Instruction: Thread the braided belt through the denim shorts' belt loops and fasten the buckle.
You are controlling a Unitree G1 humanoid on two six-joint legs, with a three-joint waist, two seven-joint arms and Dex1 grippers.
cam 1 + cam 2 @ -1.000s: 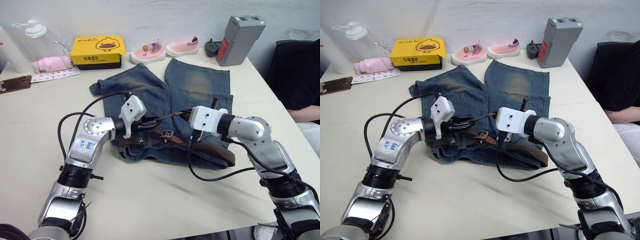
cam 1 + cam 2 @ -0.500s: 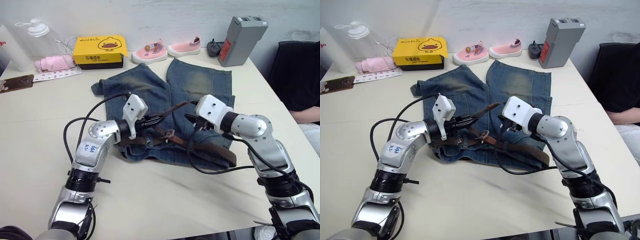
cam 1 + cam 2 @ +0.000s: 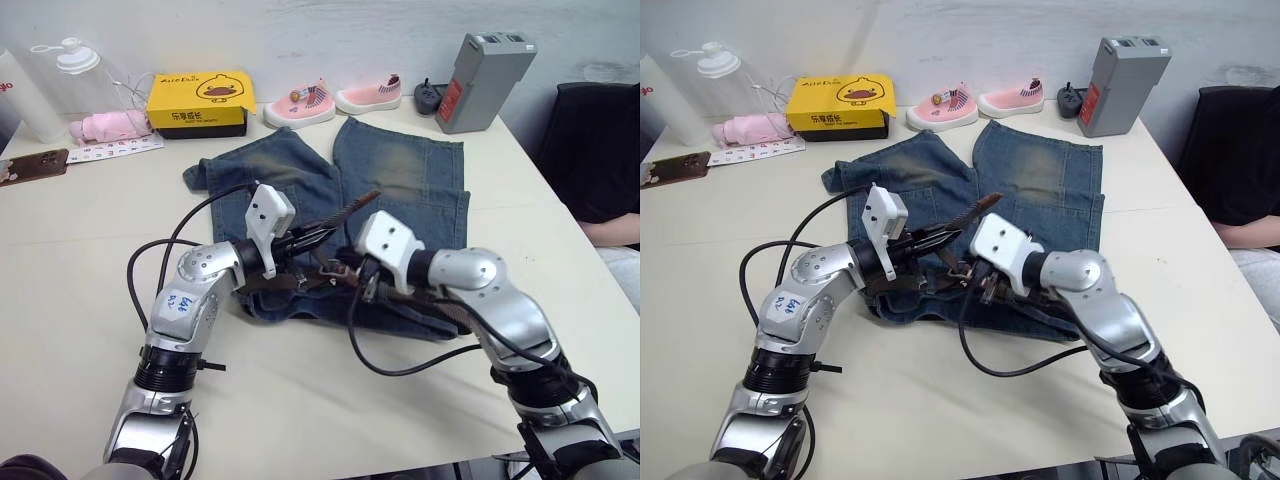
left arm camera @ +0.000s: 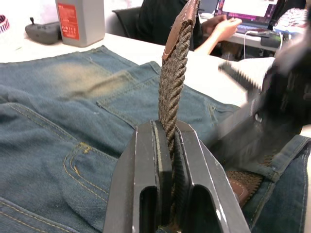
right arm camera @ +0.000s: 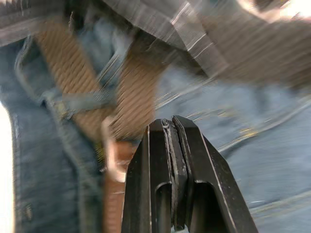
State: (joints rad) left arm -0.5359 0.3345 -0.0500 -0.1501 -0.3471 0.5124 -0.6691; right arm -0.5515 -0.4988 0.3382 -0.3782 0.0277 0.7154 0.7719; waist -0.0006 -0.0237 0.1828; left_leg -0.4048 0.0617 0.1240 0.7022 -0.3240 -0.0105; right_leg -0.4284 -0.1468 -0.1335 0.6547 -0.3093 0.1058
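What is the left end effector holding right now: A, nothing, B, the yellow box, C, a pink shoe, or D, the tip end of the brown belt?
D: the left end effector is shut on the belt, whose leather tip rises above the shorts.

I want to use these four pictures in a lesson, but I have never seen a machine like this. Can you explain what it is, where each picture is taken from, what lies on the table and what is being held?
This is a humanoid robot with two silver arms, each ending in a gripper of two black fingers. Two pictures come from cameras in its head, looking down over the arms. The other two come from a camera on each wrist, looking along the fingers.

On the pale table lie blue denim shorts with faded patches. A dark-brown braided belt runs along their waistband. Its metal buckle shows in the right wrist view.

The left gripper is shut on the belt near its tan leather tip, which rises above the shorts. The right gripper is shut and empty, just over the waistband.
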